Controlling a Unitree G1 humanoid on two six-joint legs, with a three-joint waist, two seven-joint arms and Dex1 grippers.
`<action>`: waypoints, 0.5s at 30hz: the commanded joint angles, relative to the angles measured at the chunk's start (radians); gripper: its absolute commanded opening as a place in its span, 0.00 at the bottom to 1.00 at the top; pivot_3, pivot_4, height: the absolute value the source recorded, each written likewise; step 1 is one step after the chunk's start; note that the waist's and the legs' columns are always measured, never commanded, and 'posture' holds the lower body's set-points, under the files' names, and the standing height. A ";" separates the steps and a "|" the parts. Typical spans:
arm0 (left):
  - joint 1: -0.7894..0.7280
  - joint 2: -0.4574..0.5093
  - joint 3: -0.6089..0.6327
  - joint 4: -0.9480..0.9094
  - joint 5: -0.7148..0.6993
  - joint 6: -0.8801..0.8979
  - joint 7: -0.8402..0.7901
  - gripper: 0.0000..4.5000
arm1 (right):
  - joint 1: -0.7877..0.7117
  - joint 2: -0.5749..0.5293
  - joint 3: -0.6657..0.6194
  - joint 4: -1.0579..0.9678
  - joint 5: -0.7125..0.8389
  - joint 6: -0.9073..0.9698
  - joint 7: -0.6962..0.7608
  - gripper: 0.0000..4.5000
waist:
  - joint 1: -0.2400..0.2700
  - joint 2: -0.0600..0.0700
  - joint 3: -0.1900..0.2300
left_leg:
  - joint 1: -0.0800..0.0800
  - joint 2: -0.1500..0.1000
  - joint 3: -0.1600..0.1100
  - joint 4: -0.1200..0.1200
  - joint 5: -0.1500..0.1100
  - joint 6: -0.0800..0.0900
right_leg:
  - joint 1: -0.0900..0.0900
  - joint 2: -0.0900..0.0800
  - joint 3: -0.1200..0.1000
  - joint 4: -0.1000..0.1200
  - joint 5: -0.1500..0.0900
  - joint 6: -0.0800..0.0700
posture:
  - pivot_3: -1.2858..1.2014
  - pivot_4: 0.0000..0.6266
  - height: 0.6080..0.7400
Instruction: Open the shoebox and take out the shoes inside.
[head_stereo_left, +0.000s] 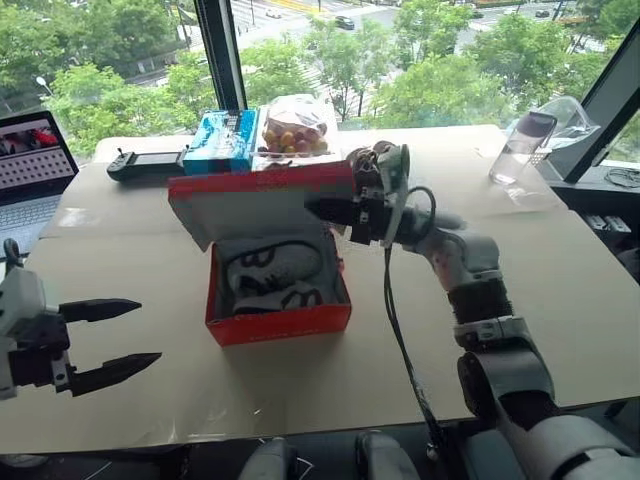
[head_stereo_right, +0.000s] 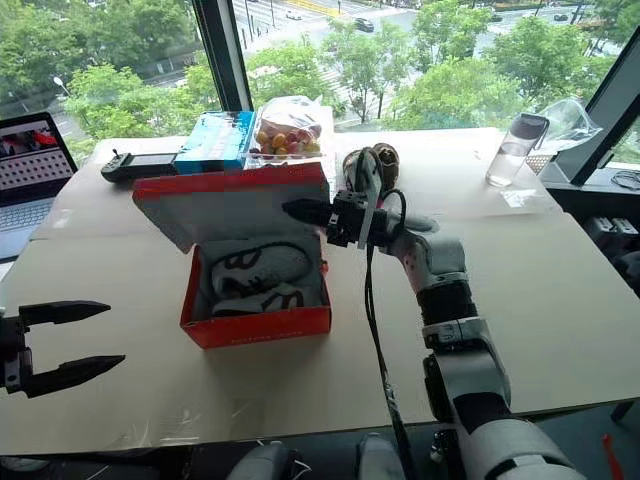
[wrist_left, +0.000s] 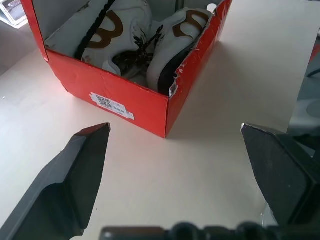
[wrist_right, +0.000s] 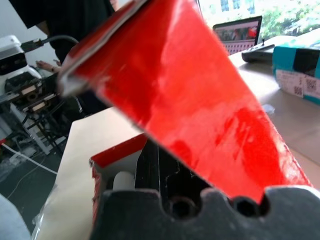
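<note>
The red shoebox stands in the middle of the table with its lid lifted and tilted back, white inside facing me. The shoes, white and grey with tan trim and dark laces, lie side by side in it. My right gripper is shut, pointing left, its fingers against the underside of the lid's right edge; the right wrist view has the red lid slanting across the fingers. My left gripper hangs open near the table's front left, apart from the box, facing its corner.
Behind the box stand a blue carton and a bag of fruit, with a black controller to their left. A laptop sits at the far left and a water bottle at the back right. A person's hand is beyond the table.
</note>
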 joint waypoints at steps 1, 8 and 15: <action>-0.009 -0.008 0.002 -0.024 -0.008 -0.005 0.019 1.00 | -0.056 0.005 -0.024 0.089 -0.043 -0.103 -0.025 0.01 | 0.002 0.000 0.000 | 0.000 0.000 0.000 0.000 0.000 0.000 | 0.000 0.000 0.000 0.000 0.000 0.000 | 0.52 0.24 1.00; -0.024 -0.008 -0.016 -0.028 -0.018 0.003 0.034 1.00 | -0.063 -0.046 0.066 0.059 -0.147 -0.156 0.059 0.01 | -0.010 0.000 0.000 | -0.001 0.000 0.000 0.000 0.000 0.000 | -0.001 0.000 0.000 0.000 0.000 0.000 | 0.52 0.24 1.00; -0.049 -0.003 -0.077 -0.031 -0.010 -0.012 0.036 1.00 | -0.052 -0.160 0.188 -0.144 -0.138 -0.003 0.299 0.01 | -0.022 0.000 0.000 | -0.001 0.001 0.000 0.000 0.000 0.000 | -0.001 0.000 0.000 0.000 0.000 0.000 | 0.52 0.24 1.00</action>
